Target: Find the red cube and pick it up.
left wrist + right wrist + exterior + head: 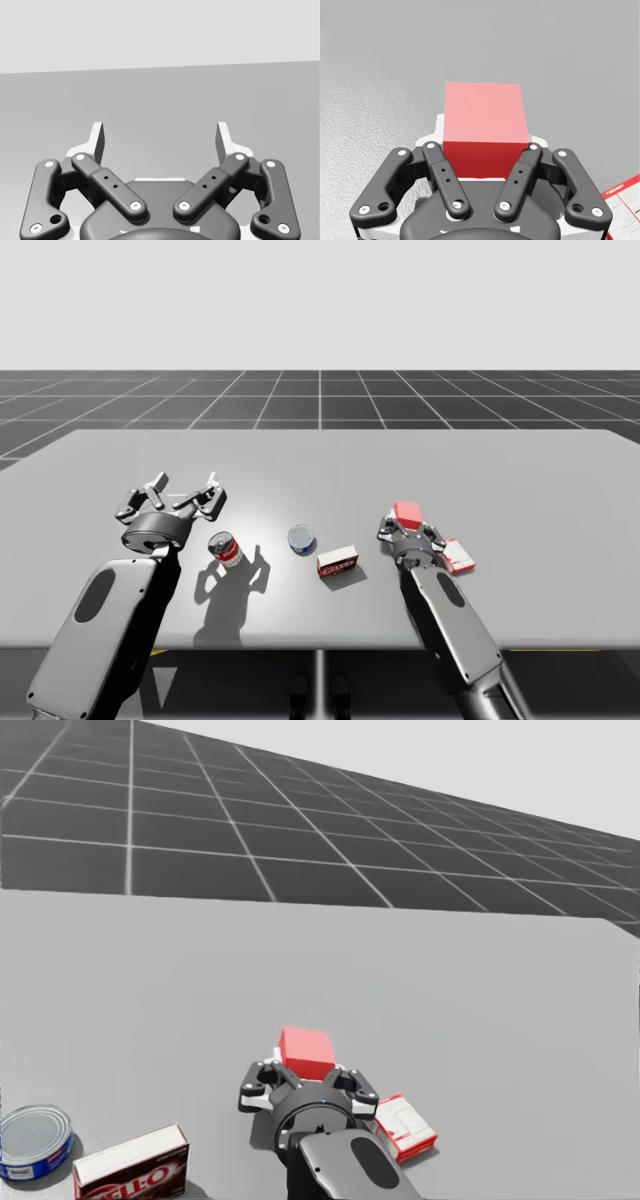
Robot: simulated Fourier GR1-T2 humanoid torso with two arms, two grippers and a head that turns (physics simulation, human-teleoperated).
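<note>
While left claw point(160, 139) gapes, right claw point(485, 144) clamps the red cube point(483, 112).

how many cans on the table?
2: a red can beside my left hand, and a blue can further right, next to the dark red box.

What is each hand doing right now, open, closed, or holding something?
Left hand: open, holding nothing.
Right hand: closed on the red cube.
</note>
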